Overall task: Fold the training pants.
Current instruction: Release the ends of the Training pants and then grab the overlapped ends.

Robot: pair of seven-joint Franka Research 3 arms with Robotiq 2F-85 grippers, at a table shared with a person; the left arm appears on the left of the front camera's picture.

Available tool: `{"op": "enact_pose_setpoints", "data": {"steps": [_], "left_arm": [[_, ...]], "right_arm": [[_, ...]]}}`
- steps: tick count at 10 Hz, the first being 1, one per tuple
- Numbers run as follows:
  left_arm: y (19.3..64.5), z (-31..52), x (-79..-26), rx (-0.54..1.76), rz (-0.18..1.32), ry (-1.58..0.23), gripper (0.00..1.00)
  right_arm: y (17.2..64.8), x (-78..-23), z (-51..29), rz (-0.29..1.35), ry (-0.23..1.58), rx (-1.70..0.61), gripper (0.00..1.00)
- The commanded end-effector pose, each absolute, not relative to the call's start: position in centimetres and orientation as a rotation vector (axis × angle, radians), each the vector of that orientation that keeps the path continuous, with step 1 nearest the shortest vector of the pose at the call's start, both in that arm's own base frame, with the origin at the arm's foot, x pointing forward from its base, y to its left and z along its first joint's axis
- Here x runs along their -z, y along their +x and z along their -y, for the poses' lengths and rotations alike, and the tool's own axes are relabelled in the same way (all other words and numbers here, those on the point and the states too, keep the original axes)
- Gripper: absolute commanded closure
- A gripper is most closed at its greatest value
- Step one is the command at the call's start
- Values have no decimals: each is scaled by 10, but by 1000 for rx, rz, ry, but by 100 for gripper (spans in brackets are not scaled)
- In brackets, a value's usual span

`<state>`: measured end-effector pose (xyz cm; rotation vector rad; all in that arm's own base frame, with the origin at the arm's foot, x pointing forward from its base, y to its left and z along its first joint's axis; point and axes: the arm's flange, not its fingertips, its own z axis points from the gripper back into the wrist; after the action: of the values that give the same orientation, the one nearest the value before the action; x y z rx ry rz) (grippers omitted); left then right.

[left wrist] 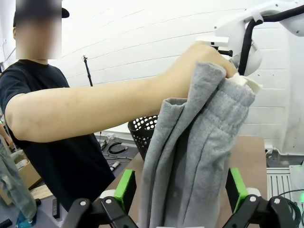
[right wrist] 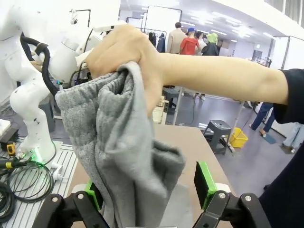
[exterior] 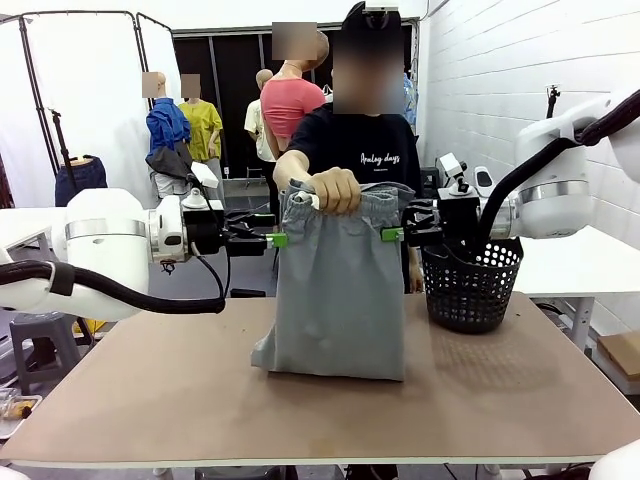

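The light grey training pants (exterior: pixel 340 290) hang folded from their gathered waistband, their lower end resting on the table (exterior: pixel 150 390). A person's hand (exterior: pixel 335 188) grips the waistband from above at the far side. My left gripper (exterior: pixel 270 232) stands open at the pants' left edge just below the waistband. In the left wrist view the grey fabric (left wrist: pixel 190 156) hangs between its green pads (left wrist: pixel 124 186) without being pinched. My right gripper (exterior: pixel 393 235) stands open at the right edge. In the right wrist view the cloth (right wrist: pixel 118 142) drapes between its spread fingers (right wrist: pixel 205 183).
A black perforated basket (exterior: pixel 472 285) stands on the table right of the pants, behind my right gripper. The person stands at the far edge, arm stretched over the table. Bare tabletop lies in front and to the left.
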<state>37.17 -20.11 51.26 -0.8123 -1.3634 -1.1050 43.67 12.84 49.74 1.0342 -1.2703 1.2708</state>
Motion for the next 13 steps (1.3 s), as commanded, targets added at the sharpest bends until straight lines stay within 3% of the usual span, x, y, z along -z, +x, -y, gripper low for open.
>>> {"op": "enact_pose_setpoints", "data": {"steps": [1,5,13], "left_arm": [[382,207,-512,1148,1333,-862,0],[391,214,-512,1209,1256,-955,0],[395,246,-511,1286,1159,-1022,0]], "right_arm": [[436,-495,-117,1198,1090,-1299,9],[432,-491,-119,1090,1134,-1331,9],[421,-476,-151,1100,1214,-1328,9]]}}
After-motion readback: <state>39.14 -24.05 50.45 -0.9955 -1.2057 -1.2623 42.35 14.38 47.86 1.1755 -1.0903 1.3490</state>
